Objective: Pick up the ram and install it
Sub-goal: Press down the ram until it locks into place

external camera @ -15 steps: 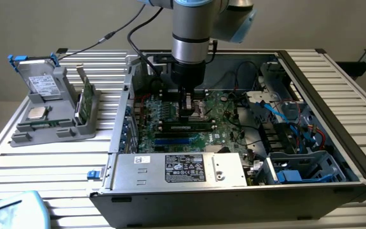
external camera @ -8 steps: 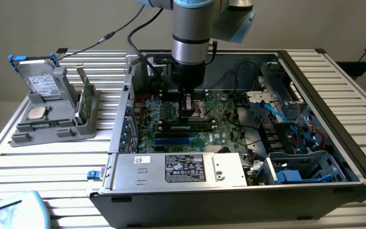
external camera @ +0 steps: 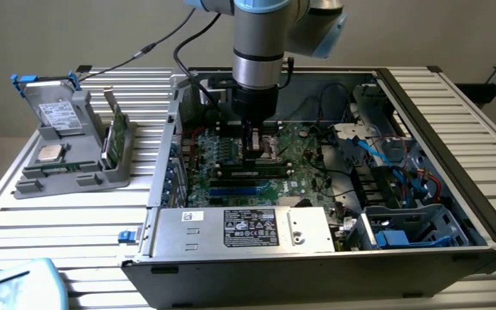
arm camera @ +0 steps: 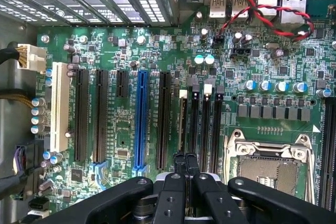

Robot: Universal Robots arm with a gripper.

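The ram (external camera: pixel 252 171), a long green stick with black chips, stands on edge in a black motherboard slot inside the open computer case (external camera: pixel 454 194). My gripper (external camera: pixel 252 158) comes straight down over the stick's middle, its fingers shut together, tips at the stick's top edge. None of the stick's face is covered by them. In the wrist view the shut gripper (arm camera: pixel 187 165) hangs over the row of black memory slots. The ram (arm camera: pixel 182 124) runs away from the tips as a thin edge. Whether the tips touch it I cannot tell.
A grey holder (external camera: pixel 59 177) on the slatted table at the exterior view's left carries a boxy drive (external camera: pixel 59 116), a silver processor chip (external camera: pixel 51 153) and another green stick (external camera: pixel 114 139). Beside the slots are the empty processor socket (arm camera: pixel 268 163), red wires (arm camera: pixel 262 9) and the power supply (external camera: pixel 243 229).
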